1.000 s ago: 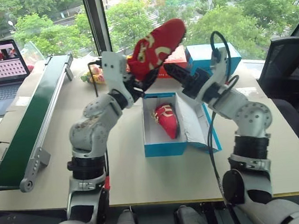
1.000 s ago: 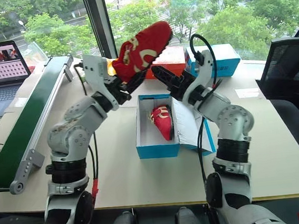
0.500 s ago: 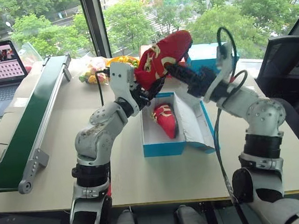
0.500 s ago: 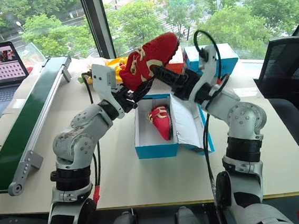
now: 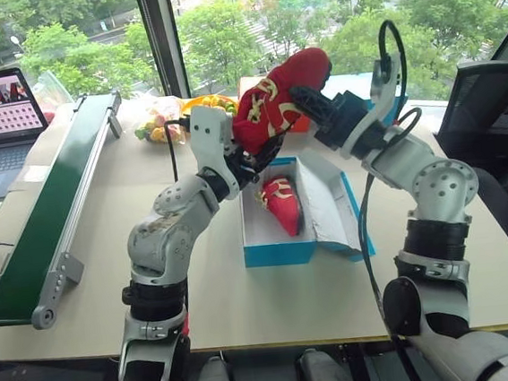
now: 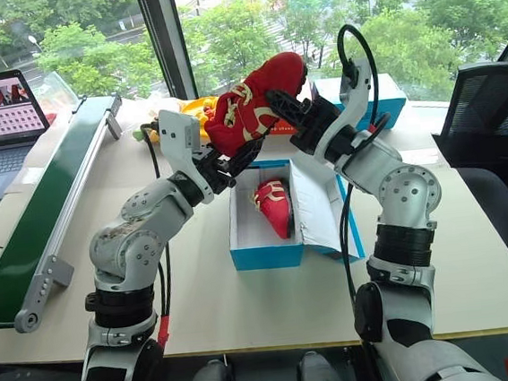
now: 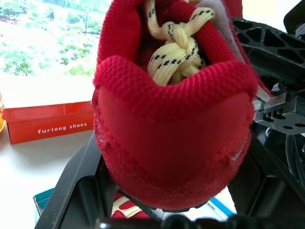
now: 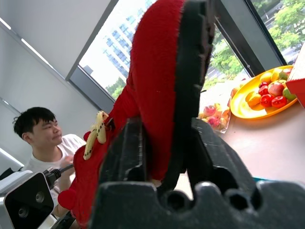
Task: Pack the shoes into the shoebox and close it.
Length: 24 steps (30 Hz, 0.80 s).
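You've got the raised red shoe (image 5: pixel 274 98) up in the air above the far end of the open shoebox (image 5: pixel 280 242). Your left gripper (image 5: pixel 253 159) clamps its heel from below, jaws partly spread around it. Your right gripper (image 5: pixel 300 103) pinches the sole edge near the toe, fingers nearly together. The second shoe (image 5: pixel 281 202) lies inside the box, lid folded open to the right.

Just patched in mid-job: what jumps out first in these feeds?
A red shoe held in the air over the open shoebox, the left gripper at its heel and the right gripper clamped on its toe end. The other red shoe already lies inside the box. A green conveyor runs along the table's left side.
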Each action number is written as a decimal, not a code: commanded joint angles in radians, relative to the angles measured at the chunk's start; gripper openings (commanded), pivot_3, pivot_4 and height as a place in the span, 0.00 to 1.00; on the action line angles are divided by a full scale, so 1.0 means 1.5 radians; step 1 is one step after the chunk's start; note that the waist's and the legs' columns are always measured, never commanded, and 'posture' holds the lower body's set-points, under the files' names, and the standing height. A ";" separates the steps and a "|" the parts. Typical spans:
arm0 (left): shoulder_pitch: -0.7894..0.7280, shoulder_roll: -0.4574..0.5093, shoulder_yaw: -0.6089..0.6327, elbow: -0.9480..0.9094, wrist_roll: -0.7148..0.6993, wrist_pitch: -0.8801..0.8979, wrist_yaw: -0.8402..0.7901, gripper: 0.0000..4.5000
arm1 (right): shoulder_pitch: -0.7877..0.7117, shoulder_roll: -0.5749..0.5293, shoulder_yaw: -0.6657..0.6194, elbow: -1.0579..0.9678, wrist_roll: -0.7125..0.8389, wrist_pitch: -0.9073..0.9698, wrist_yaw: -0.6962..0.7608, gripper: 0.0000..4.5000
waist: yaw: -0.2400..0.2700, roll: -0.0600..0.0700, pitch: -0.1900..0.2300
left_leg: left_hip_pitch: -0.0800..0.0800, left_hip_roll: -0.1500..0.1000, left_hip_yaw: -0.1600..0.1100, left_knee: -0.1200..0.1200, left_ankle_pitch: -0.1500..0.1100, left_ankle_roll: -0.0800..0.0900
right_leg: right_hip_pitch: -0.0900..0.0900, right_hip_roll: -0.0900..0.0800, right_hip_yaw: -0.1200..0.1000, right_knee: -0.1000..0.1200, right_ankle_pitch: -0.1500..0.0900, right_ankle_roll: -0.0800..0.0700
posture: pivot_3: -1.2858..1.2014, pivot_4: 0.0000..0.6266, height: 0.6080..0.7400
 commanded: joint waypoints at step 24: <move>0.107 0.320 0.097 0.070 -0.028 -0.115 -0.240 1.00 | -0.069 -0.110 0.100 0.017 -0.072 -0.016 0.047 0.08 | 0.004 0.001 0.001 | 0.000 0.001 0.000 -0.001 0.000 0.000 | -0.001 0.000 0.000 -0.001 0.000 0.000 | 0.52 0.24 1.00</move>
